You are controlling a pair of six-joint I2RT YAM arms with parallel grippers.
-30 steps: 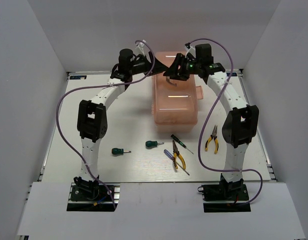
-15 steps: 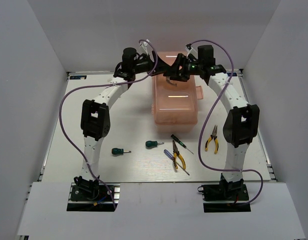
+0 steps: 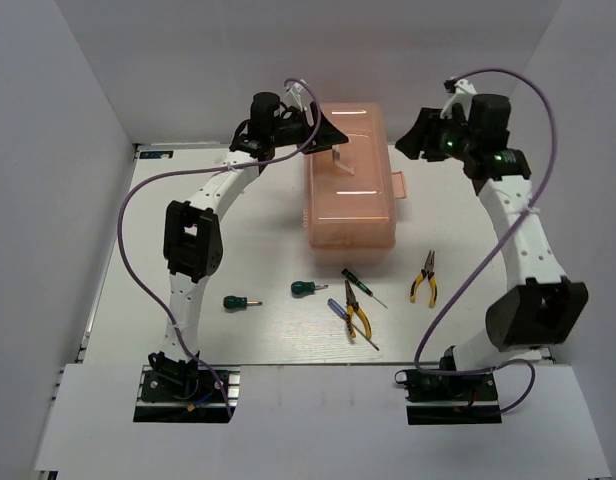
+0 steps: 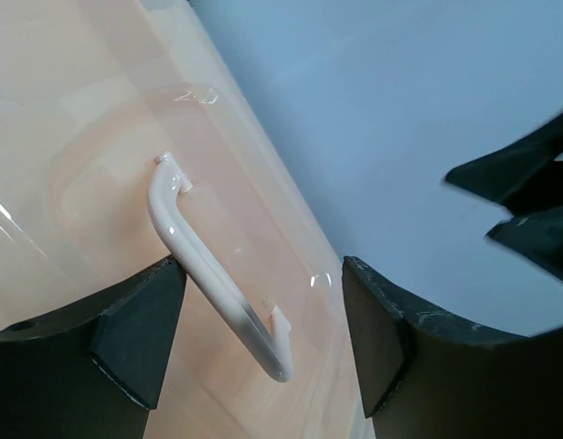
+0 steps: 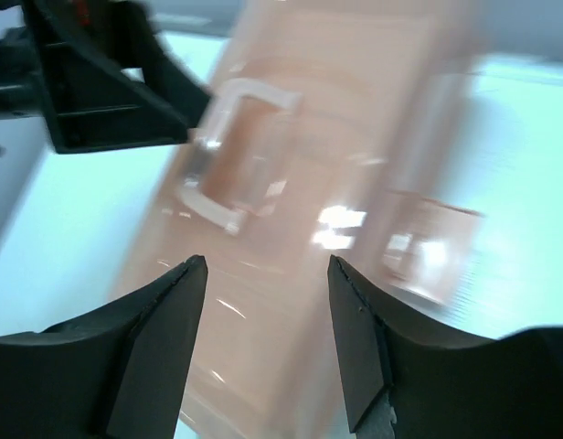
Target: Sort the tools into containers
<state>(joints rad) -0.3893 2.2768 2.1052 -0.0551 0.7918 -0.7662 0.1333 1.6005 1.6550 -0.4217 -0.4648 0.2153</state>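
Right gripper (image 3: 416, 138) swings off the toolbox (image 3: 350, 205) toward the far-right corner, jaws spread, empty.
Left gripper (image 3: 326, 133) spread by lid handle (image 4: 204, 261); toolbox mid far edge, tools (image 3: 357, 312) loose near front edge.

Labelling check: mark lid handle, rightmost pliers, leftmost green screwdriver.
lid handle (image 4: 204, 265), left wrist view, middle of the white bar
rightmost pliers (image 3: 425, 274), top view, near the pivot
leftmost green screwdriver (image 3: 233, 301), top view, green handle

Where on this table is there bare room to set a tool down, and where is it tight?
The table is bare between the left arm and the toolbox, and again between the toolbox and the right arm. It is crowded in front of the toolbox, where the centre pliers, thin dark screwdriver and green screwdriver lie close together.
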